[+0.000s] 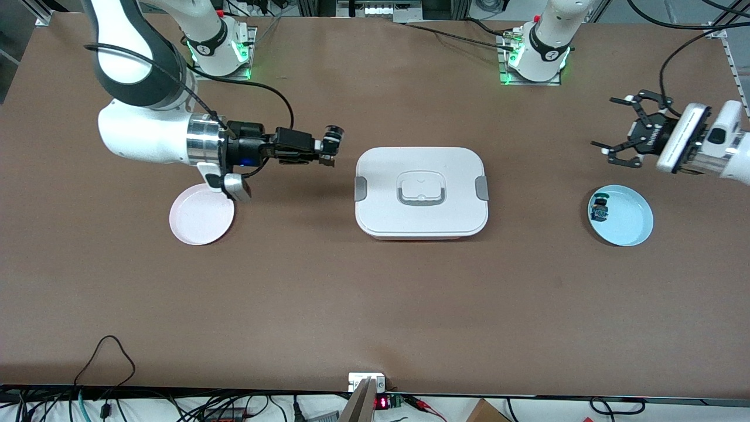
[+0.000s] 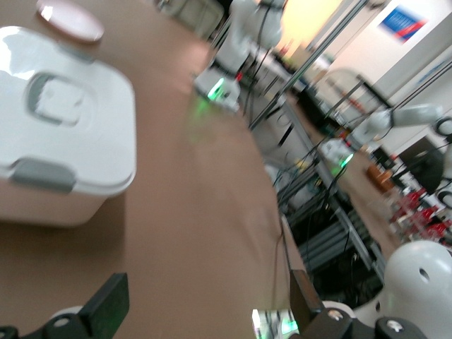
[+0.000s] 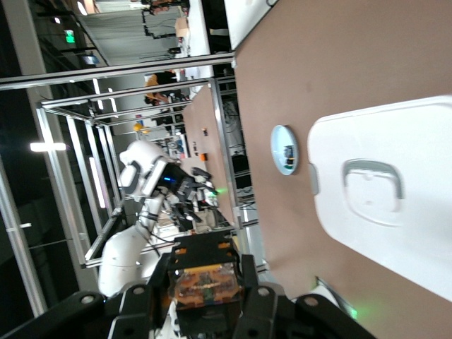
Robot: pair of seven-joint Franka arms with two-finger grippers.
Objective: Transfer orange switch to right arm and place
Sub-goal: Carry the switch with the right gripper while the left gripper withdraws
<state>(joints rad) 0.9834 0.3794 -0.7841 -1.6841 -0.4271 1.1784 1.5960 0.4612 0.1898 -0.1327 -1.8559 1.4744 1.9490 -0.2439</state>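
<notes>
The right claw (image 1: 324,153) is clenched on the orange switch (image 1: 331,142), held in the air over bare bench (image 1: 375,305) between the pink plate (image 1: 201,214) and the white lidded box (image 1: 422,191). The left claw (image 1: 621,136) hangs released, its 2 fingers spread, above the bench just beside the blue plate (image 1: 630,217), where a blue-green switch (image 1: 600,209) lies.

White lidded box (image 1: 421,193) mid-table, pink plate (image 1: 201,221), blue plate (image 1: 624,217) holding blue-green switch (image 1: 600,209)
</notes>
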